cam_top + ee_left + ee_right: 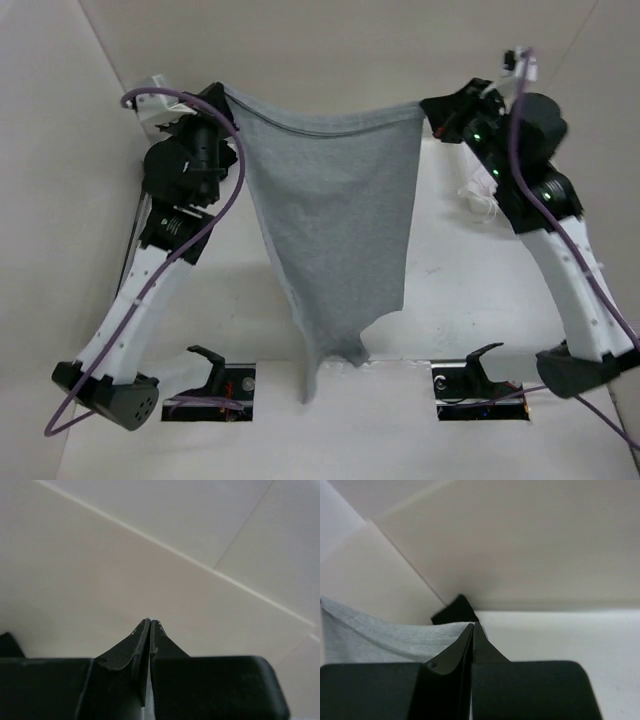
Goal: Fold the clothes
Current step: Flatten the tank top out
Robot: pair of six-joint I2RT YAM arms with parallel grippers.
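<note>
Top external view, grey T-shirt (335, 230) hanging stretched, left gripper (224, 98) clamped on its ten o'clock corner, right gripper (427, 106) clamped at two o'clock.

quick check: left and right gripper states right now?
Left gripper: closed, fingers pinching one upper corner of the grey T-shirt.
Right gripper: closed, fingers pinching the other upper corner; the shirt hangs between the two.
</note>
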